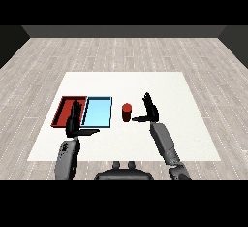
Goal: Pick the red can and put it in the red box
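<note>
The red can point(126, 112) stands upright on the white table, just right of the light blue tray point(97, 112). Further left lies the red tray point(63, 108), side by side with the blue one. My right hand point(151, 109) is open a short way to the right of the can, fingers straight up and thumb pointing toward the can without touching it. My left hand point(74, 122) is open too, raised over the near edge between the two trays, with its thumb pointing right.
The white table point(160, 85) spreads wide behind and to the right of the can. A grey wooden floor surrounds it.
</note>
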You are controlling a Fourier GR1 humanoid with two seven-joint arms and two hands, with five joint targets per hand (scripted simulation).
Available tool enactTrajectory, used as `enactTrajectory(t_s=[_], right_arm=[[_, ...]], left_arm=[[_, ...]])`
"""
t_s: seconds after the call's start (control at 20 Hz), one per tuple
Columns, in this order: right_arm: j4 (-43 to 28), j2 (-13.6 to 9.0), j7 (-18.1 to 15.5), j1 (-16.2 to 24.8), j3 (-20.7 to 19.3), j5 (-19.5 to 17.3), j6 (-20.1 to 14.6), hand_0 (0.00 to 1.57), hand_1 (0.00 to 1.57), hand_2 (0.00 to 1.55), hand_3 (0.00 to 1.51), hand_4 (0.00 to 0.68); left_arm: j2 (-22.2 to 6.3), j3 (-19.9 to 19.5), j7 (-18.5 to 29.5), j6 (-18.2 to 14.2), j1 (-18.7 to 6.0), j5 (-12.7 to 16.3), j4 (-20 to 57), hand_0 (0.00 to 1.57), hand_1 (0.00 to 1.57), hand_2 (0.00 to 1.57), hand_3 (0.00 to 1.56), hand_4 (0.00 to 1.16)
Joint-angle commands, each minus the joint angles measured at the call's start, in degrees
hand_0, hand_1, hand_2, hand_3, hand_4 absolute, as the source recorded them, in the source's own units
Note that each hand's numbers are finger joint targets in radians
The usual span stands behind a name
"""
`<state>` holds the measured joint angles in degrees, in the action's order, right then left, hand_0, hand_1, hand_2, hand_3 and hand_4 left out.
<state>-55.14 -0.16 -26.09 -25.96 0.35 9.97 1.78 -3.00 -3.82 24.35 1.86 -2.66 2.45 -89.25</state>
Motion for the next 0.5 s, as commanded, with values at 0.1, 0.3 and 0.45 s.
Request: enactTrajectory(t_s=[0.1, 0.3, 0.45], right_arm=[[-1.45, 0.15, 1.28, 0.49, 3.43, 2.45, -1.63, 0.00, 0.00, 0.00, 0.00, 0.000], [7.66, 0.16, -6.41, -1.90, 11.13, 9.39, -5.42, 0.00, 0.00, 0.00, 0.00, 0.000], [13.96, 0.16, -8.63, -7.57, 12.16, 13.14, -7.00, 0.00, 0.00, 0.00, 0.00, 0.000]], left_arm=[[-0.89, -0.67, -2.68, 1.49, 2.63, 2.01, -3.52, 0.00, 0.00, 0.00, 0.00, 0.00], [-0.61, -0.92, -1.53, 0.76, -2.93, 1.33, 2.04, 0.00, 0.00, 0.00, 0.00, 0.00], [-0.23, -1.23, 1.75, 1.61, -1.69, 1.88, 3.22, 0.00, 0.00, 0.00, 0.00, 0.00]])
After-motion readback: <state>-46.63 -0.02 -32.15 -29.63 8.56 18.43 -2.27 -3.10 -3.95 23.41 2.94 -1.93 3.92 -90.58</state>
